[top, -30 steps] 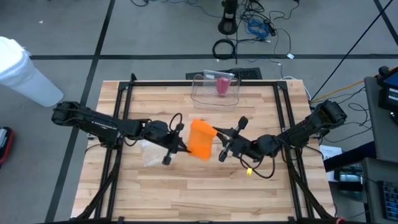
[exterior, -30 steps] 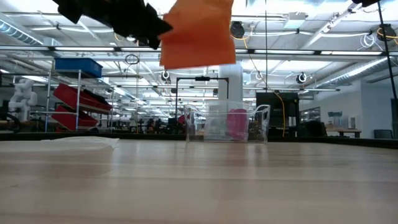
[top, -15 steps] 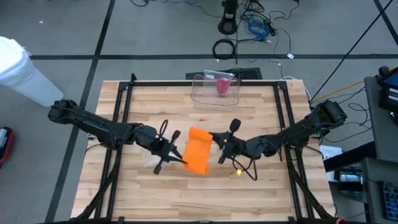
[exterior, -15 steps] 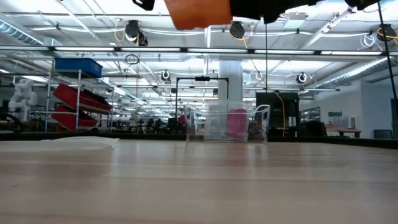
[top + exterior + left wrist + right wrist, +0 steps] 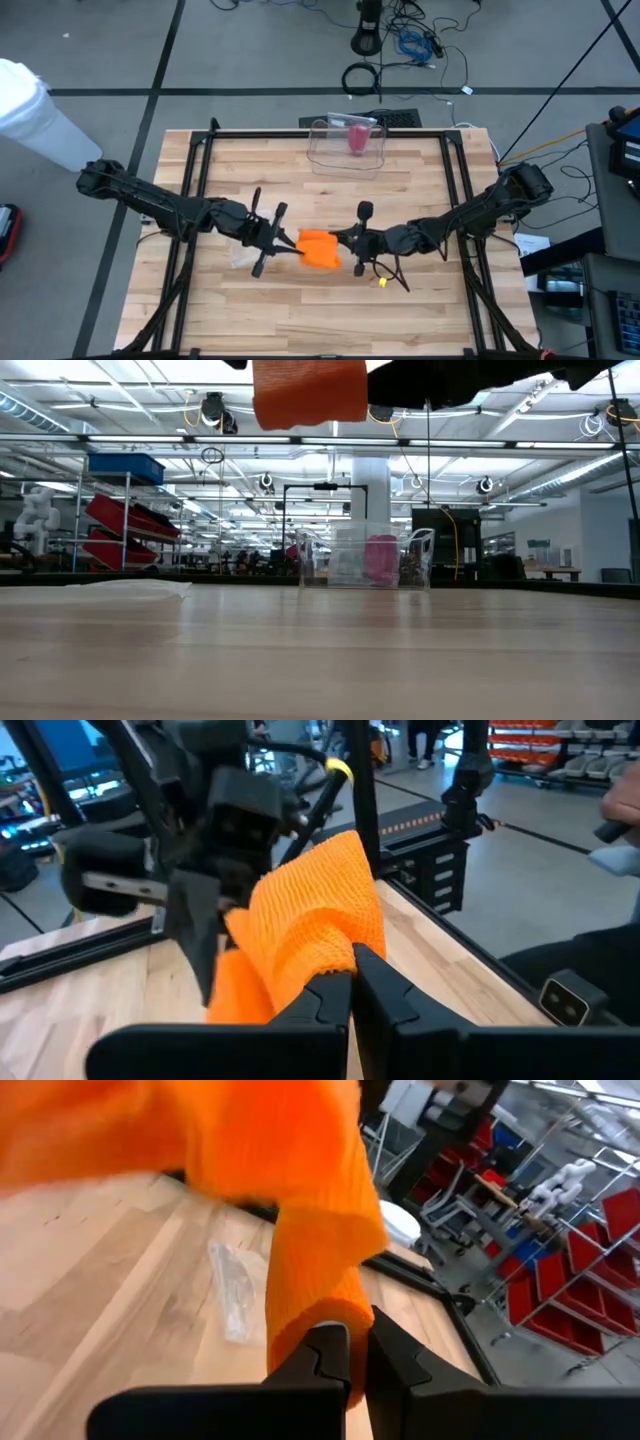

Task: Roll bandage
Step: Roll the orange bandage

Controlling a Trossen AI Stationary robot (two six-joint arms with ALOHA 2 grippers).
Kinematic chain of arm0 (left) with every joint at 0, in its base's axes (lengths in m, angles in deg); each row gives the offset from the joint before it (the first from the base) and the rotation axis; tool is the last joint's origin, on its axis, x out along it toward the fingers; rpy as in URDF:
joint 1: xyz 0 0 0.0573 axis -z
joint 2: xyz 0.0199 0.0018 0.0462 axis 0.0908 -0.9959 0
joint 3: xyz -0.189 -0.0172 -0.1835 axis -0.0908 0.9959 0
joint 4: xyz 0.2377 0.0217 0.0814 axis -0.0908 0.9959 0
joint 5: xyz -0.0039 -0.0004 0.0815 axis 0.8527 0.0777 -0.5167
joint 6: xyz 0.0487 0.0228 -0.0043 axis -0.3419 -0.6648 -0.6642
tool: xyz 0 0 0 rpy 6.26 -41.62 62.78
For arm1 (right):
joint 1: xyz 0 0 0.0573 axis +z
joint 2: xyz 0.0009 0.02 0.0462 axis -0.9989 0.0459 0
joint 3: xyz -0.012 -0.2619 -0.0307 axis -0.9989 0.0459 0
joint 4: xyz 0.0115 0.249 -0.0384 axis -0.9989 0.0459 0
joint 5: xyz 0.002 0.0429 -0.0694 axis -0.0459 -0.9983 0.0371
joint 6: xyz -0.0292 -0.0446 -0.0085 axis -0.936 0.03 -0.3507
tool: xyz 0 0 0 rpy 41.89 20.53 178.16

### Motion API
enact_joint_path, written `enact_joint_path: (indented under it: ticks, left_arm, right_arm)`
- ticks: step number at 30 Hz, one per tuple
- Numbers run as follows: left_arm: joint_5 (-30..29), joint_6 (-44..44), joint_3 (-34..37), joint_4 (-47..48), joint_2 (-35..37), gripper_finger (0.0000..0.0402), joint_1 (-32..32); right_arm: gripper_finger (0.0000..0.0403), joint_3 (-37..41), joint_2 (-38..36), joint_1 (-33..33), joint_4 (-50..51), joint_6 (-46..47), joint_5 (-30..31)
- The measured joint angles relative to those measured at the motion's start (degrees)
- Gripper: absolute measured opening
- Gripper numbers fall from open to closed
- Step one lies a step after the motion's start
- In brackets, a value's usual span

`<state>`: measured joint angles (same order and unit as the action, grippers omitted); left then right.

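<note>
orange bandage [image 5: 319, 249] now bunching into a short, wide band where it was hanging as a tall sheet, left end effector [image 5: 293, 245] and right end effector [image 5: 345, 243] drawing closer together and shifting nearer the counter's front edge, both pinching the bandage

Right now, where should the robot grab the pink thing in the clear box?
Probably by its top, coming straight down: the pink thing stands inside the clear box, whose walls block the sides. Both hands hold the orange bandage.

Orange mesh bandage [image 5: 319, 249] hanging bunched & folded above mid-table, stretching betw. left gripper [image 5: 288, 245] & right gripper [image 5: 348, 243], both pinching its ends.
</note>
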<state>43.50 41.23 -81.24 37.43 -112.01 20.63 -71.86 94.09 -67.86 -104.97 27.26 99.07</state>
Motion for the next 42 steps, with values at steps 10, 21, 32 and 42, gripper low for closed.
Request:
enact_joint_path:
  ticks: [10,21,32,42]
  left_arm:
    - [-7.44,0.26,1.05,1.64,1.74,0.0004,0.09]
    - [-10.61,3.22,3.44,1.57,5.61,0.0004,0.46]
    - [-12.82,6.4,4.61,-5.33,5.61,0.0017,1.93]
    - [-16.02,6.55,4.61,-0.21,5.61,0.0028,0.96]
  right_arm:
    - [0.0003,0.0,0.5,1.44,-0.25,4.14,-3.19]
    - [0.0003,0.0,0.5,3.23,-0.4,5.53,-2.66]
    - [0.0004,0.0,0.48,3.24,-0.01,6.01,-2.5]
    - [0.0004,0.0,0.48,4.57,0.06,6.69,-2.85]
